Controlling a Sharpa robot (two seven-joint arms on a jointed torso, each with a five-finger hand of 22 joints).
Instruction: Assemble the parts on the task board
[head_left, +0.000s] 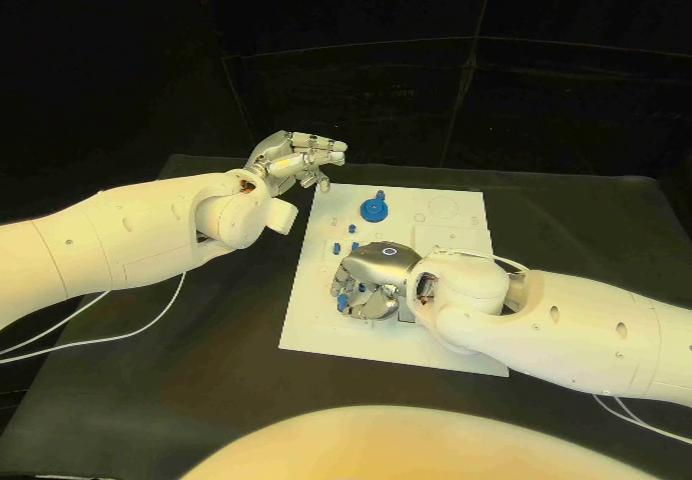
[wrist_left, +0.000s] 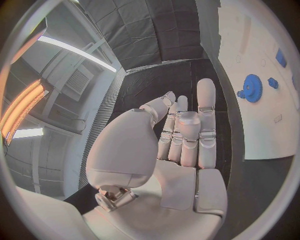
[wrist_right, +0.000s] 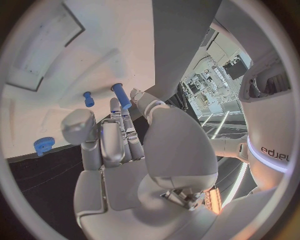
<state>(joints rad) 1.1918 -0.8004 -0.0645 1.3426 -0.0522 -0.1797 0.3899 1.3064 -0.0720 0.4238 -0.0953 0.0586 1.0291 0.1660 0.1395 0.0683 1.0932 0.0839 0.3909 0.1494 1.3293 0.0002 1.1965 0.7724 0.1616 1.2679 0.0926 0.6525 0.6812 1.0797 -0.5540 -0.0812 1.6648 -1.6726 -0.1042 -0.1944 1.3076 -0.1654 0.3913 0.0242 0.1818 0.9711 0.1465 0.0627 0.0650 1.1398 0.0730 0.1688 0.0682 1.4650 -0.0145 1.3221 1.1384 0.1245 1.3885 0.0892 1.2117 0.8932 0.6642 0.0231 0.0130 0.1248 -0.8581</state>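
The white task board (head_left: 447, 345) lies in the middle of the black table. A blue gear (head_left: 374, 209) stands near its far edge, with small blue pegs (head_left: 336, 245) just in front of it. My right hand (head_left: 368, 285) hovers well above the board's middle, fingers pointing down. It holds nothing, with a blue peg (wrist_right: 122, 96) below it on the board (wrist_right: 50, 45). A second small peg (wrist_right: 89, 99) and the gear (wrist_right: 44, 145) stand beside it. My left hand (head_left: 296, 160) is raised off the board's far left corner, fingers straight and holding nothing (wrist_left: 184, 130). The gear (wrist_left: 252, 87) is off to its side.
Shallow recesses (head_left: 454, 212) mark the board's far right part. Black table (head_left: 216, 330) surrounds the board, and white cables (head_left: 101, 335) trail under my left arm. A black curtain closes the back.
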